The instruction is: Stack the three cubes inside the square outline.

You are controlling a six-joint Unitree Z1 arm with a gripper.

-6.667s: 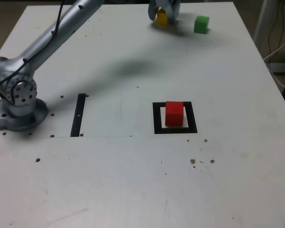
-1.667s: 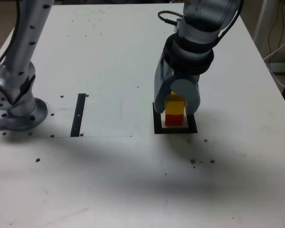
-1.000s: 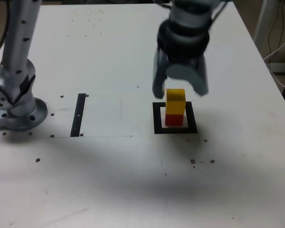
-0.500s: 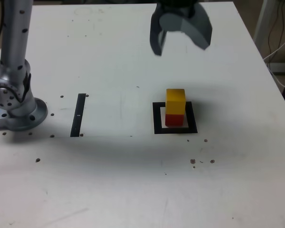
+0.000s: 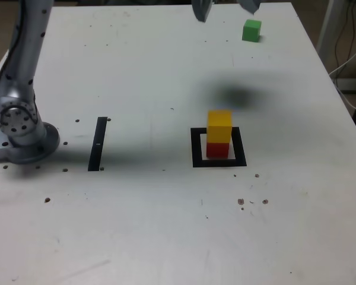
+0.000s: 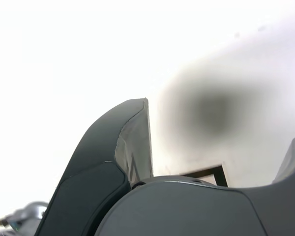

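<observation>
High above the table (image 5: 166,225), gripper (image 5: 225,7) spread wide, empty.
Two cubes stacked well below it: yellow cube (image 5: 219,126) on red cube (image 5: 218,149) in the square outline (image 5: 196,148); one green cube (image 5: 251,30) far behind it.

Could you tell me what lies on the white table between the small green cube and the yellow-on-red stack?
Nothing but bare tabletop carrying a dark blurred shadow, as the exterior view shows between green cube and stack.

Arm raised, hand spread and empty

The hand (image 5: 225,7) sits at the exterior view's top edge, fingertips (image 5: 202,10) parted; the silver arm (image 5: 26,53) rises from its base (image 5: 21,139) at that view's left.
</observation>
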